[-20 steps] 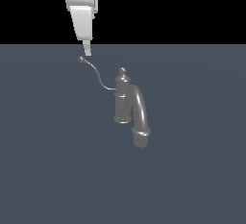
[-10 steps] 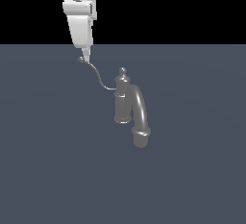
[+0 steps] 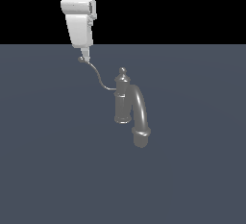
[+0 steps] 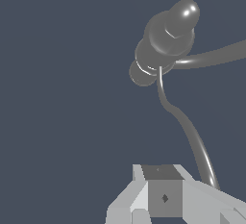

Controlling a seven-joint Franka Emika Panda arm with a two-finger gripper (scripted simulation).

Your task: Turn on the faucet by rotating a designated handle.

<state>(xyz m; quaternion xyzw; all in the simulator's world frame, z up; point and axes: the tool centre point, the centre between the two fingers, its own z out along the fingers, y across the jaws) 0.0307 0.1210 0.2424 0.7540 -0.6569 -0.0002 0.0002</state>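
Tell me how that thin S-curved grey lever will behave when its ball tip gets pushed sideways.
The thin S-curved grey lever joins the upright metallic post, so it probably swings about it rather than sliding. Looking metallic, it is likely stiff. Its small rounded tip may slip off the end effector.

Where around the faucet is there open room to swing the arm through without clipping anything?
Open: the floor on the exterior view's right of the spout, and the wide stretch in front of its collared end. Crowded: the exterior view's left of the faucet, where the handle curves out to the gripper.
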